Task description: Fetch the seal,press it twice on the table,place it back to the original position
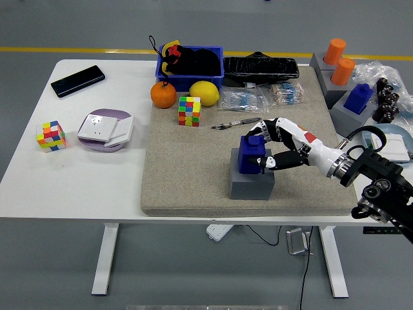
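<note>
The blue seal (252, 155), a blocky stamp with a smaller knob on top, sits in the gray base (252, 183) near the middle of the beige mat (193, 168), and the right hand (276, 145) has its fingers closed around the seal's upper part. Whichever way the seal is going, the step should go best with a straight vertical motion, keeping the seal square to the socket so its hard, smooth sides do not bind. The coarse felt-like mat contrasts with the table (77, 174), white and smooth.
</note>
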Action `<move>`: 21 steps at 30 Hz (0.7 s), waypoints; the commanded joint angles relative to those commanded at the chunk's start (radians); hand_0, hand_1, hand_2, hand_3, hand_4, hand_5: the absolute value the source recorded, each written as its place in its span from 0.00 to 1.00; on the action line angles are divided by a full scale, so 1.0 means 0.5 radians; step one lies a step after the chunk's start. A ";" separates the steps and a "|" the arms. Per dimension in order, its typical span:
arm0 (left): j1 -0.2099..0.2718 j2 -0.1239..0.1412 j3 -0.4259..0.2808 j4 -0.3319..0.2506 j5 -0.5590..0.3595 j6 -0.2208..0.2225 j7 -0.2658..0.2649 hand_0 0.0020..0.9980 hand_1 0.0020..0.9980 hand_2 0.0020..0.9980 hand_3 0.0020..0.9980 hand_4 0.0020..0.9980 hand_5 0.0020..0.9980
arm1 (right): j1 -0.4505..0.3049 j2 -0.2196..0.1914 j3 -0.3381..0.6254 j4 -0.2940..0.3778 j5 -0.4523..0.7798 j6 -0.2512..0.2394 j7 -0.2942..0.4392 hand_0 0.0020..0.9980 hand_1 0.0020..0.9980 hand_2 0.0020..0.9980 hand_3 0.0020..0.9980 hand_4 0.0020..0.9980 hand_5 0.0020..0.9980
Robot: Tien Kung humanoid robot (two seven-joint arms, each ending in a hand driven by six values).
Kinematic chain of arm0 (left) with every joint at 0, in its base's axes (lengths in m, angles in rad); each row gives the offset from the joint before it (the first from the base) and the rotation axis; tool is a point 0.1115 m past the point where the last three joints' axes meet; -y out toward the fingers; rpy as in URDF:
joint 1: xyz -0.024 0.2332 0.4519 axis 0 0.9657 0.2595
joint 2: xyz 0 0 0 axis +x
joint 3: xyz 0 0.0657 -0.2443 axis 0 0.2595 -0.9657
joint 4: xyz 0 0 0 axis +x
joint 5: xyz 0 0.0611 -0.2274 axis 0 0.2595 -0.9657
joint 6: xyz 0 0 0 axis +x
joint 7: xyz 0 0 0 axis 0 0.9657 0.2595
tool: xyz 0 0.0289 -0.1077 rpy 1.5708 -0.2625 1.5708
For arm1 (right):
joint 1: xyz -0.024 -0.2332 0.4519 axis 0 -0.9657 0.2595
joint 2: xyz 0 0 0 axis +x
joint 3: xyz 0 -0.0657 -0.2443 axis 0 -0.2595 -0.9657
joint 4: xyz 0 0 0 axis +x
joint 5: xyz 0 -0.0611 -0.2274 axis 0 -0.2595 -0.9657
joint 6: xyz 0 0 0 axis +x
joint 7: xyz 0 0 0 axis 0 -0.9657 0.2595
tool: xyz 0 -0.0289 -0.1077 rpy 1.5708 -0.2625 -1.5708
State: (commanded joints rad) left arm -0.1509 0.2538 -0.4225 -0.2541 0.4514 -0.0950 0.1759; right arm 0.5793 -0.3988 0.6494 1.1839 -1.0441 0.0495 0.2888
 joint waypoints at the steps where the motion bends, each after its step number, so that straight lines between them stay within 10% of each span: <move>1: 0.000 0.000 0.001 0.001 -0.001 0.000 0.000 0.75 0.70 0.69 0.75 0.69 0.30 | 0.001 -0.001 0.000 0.000 0.000 0.000 0.000 0.57 0.43 0.45 0.51 0.70 0.00; 21: 0.001 -0.004 -0.013 -0.001 0.009 -0.001 -0.002 0.75 0.70 0.69 0.75 0.69 0.30 | -0.014 -0.038 0.044 0.056 -0.068 0.032 -0.035 0.56 0.43 0.45 0.51 0.70 0.00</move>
State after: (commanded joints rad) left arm -0.1502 0.2520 -0.4292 -0.2544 0.4562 -0.0954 0.1750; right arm 0.5725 -0.4178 0.6715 1.2119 -1.0780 0.0655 0.2716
